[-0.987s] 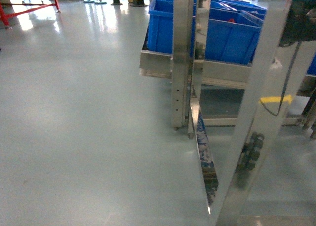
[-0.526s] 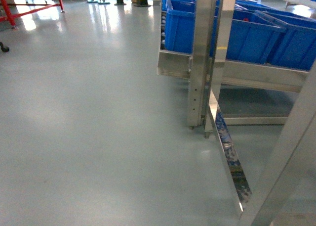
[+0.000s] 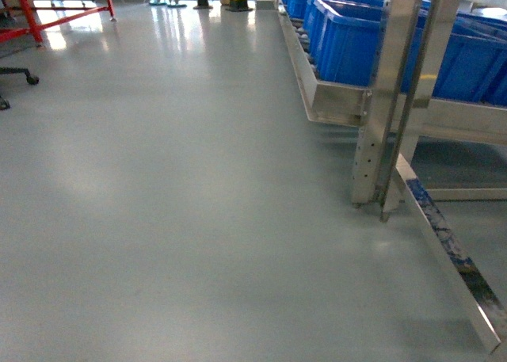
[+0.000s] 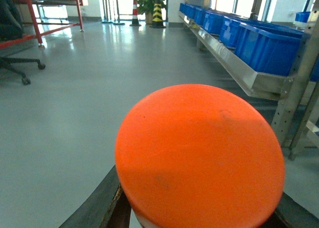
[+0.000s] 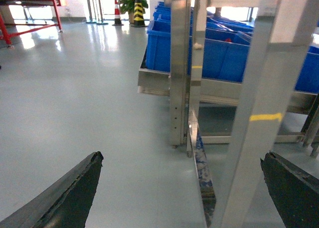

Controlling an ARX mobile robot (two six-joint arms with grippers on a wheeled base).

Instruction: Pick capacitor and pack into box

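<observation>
The capacitor appears to be in the left tool already and the pink box is not showing in any view, so only the packing appears to be lying ahead; the robot seems to be travelling beside the steel rack (image 3: pixel 380 132). Blue bins (image 3: pixel 348 41) are sitting on that rack. The right tool (image 5: pixel 182 188) is standing spread wide and empty, pointing at the rack's post. The left tool is gripping the orange capacitor (image 4: pixel 199 155) between its fingers, left of the rack, above the grey floor (image 3: pixel 158 203).
</observation>
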